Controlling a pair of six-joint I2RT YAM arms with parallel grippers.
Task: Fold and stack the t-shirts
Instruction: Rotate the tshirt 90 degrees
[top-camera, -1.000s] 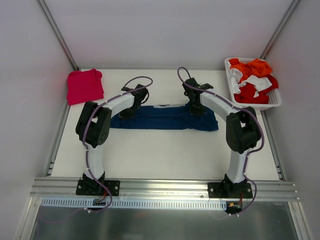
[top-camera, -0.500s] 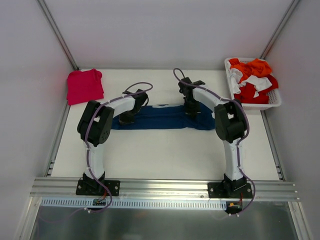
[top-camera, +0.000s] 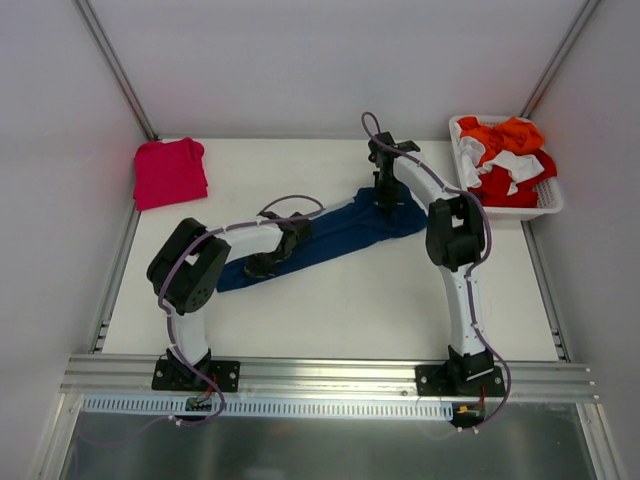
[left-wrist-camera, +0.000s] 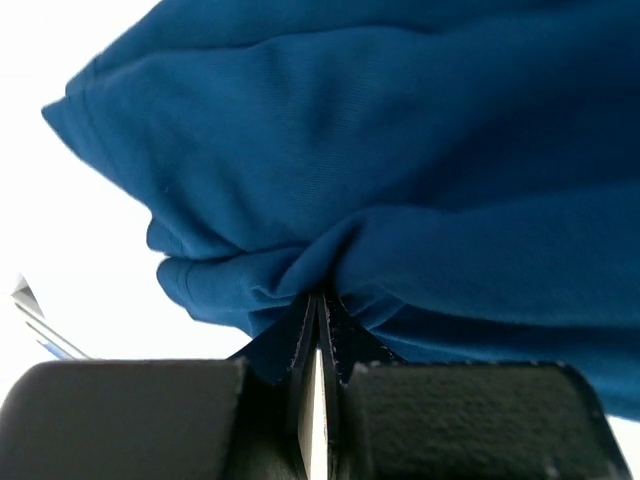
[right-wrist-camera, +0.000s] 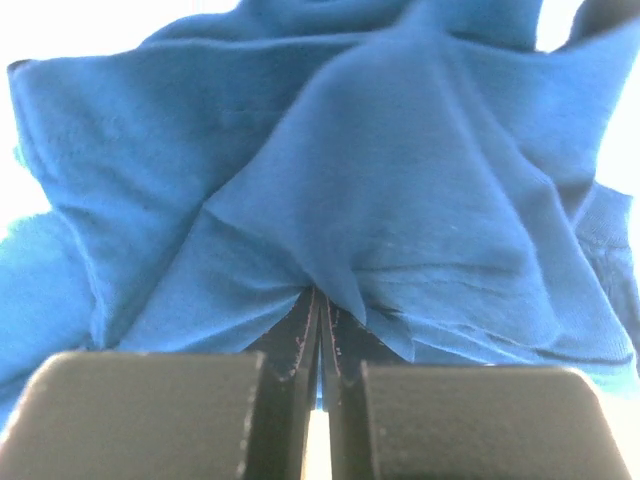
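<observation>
The navy blue t-shirt (top-camera: 335, 235) lies as a long folded band slanting from lower left to upper right across the table. My left gripper (top-camera: 268, 262) is shut on its lower left end; the left wrist view shows the cloth (left-wrist-camera: 400, 180) pinched between closed jaws. My right gripper (top-camera: 384, 200) is shut on its upper right end; the right wrist view shows bunched blue cloth (right-wrist-camera: 330, 170) in closed jaws. The pinkish-red t-shirt (top-camera: 169, 172) lies folded at the table's far left corner, apart from both grippers.
A white basket (top-camera: 548, 205) at the far right holds orange, red and white clothes. Metal frame rails (top-camera: 330, 375) run along the near edge, and white walls enclose the table (top-camera: 340, 310).
The navy shirt has swung from a level band to a slant. My left gripper moved toward the near side with its end; my right gripper moved farther back with its end.
</observation>
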